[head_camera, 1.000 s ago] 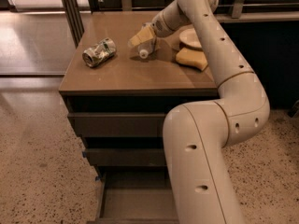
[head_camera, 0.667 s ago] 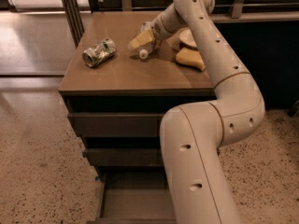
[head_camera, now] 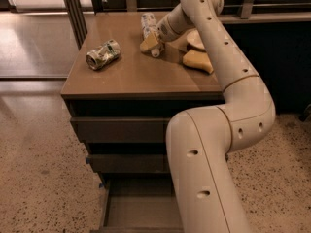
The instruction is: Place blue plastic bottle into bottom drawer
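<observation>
The blue plastic bottle [head_camera: 148,25] is at the back middle of the cabinet top [head_camera: 131,76], tilted with its white cap pointing down and towards me. My gripper [head_camera: 149,42] reaches in from the right and is closing around the bottle's lower part near the cap. The cap is at or just above the wood; I cannot tell whether it touches. The bottom drawer [head_camera: 138,208] stands pulled open at the foot of the cabinet, below the two shut drawers. My arm hides its right part.
A crushed green-and-white can [head_camera: 103,54] lies on the left of the cabinet top. A yellow sponge [head_camera: 198,60] and a pale plate [head_camera: 196,39] sit to the right of the gripper. A dark metal post [head_camera: 74,8] stands behind the cabinet's left corner.
The bottle has come up from lying flat: its body now stands tilted above the gripper. The gripper has shifted slightly. The can and sponge have not moved.
</observation>
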Tool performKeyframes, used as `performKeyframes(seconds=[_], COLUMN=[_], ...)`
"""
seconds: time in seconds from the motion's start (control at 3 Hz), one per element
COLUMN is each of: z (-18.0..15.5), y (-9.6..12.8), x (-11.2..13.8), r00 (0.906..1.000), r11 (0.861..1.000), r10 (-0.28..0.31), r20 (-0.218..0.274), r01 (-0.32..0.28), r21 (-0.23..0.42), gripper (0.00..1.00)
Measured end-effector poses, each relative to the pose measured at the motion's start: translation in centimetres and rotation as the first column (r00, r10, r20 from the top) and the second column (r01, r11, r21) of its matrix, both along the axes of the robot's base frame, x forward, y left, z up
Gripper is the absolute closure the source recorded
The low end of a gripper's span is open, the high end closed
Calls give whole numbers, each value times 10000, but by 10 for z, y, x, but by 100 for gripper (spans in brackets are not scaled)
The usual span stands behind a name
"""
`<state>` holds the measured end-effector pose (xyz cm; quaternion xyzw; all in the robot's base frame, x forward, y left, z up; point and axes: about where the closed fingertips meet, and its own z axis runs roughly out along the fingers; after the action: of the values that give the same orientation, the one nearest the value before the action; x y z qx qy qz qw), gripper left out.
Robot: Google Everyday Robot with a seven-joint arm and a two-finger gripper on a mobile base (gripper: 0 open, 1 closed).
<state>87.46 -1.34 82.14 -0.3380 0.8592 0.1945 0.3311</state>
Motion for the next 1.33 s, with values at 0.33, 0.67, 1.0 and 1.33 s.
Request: performKeyframes(seconds=[0.33, 0.67, 1.0, 1.33], z=[0, 0, 0, 2], y=[0, 0, 0, 3], x=[0, 0, 0, -13], r00=[10000, 10000, 10000, 9983], r11=[10000, 10000, 10000, 9983], r10=[0, 1, 1, 577], r20=[0, -1, -1, -121], r01=[0, -1, -1, -577], r21=[0, 0, 0, -7], gripper=[61, 85, 100, 100])
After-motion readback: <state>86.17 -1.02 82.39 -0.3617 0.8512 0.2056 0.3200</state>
